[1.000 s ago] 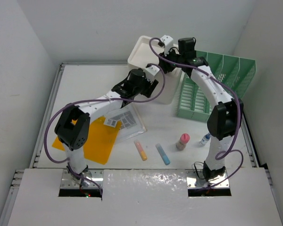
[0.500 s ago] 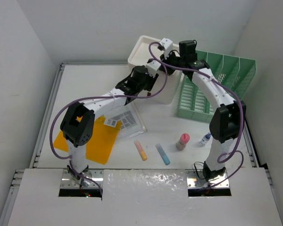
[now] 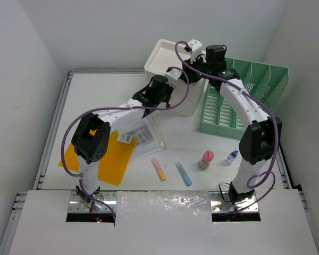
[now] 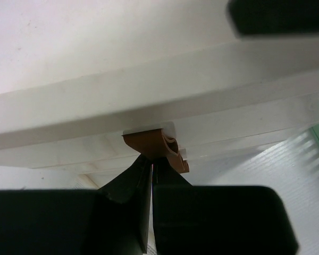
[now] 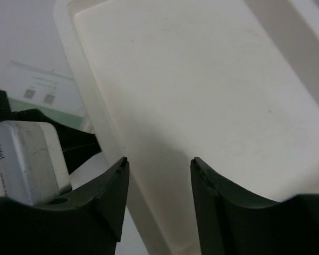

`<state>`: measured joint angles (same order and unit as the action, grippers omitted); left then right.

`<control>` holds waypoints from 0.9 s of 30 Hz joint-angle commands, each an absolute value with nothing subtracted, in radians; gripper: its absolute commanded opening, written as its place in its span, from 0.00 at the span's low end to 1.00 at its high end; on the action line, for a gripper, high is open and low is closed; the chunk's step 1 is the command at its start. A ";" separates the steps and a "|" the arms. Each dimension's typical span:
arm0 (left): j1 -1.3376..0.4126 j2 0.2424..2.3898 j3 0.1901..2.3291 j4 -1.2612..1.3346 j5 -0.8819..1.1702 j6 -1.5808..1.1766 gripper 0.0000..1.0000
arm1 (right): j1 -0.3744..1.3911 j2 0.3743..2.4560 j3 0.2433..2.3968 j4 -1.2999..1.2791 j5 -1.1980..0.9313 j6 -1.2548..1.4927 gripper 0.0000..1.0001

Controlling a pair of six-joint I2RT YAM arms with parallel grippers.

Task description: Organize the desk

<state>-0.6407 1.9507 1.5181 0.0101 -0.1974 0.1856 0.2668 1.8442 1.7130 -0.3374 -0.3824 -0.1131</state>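
**Drawer approach.** The left gripper (image 4: 151,162) is shown pinching the brown tab (image 4: 158,146) of the white drawer box (image 3: 162,59), closer than a second ago. The right gripper (image 5: 157,178), spread, is shifted over its top. A drawer pull is implied. The counter (image 3: 95,93) beneath is still cluttered.

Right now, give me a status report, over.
Left gripper shut on brown handle of white drawer box. Right gripper open above its top. Desk: orange folder, small bottle loose.

- the desk (image 3: 95,95): large, flat, white rectangular tabletop with thin metal rails along its edges.
- It lies level beneath both pairs of jaws, spreading mostly to their left and nearer side.
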 commanded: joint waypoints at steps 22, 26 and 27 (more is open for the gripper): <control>-0.644 1.884 1.577 0.063 -0.087 0.143 0.47 | 0.255 1.901 1.825 -0.407 0.399 0.250 0.69; -0.641 1.919 1.612 0.074 -0.147 0.118 0.44 | 0.255 1.931 1.839 -0.408 0.344 0.270 0.65; -0.638 1.925 1.615 0.080 -0.155 0.111 0.44 | 0.255 1.936 1.845 -0.411 0.338 0.276 0.62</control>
<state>-0.6407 1.9411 1.5414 -0.0216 -0.1223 0.1432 0.2573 1.9087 1.8042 -0.3985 0.3847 0.2436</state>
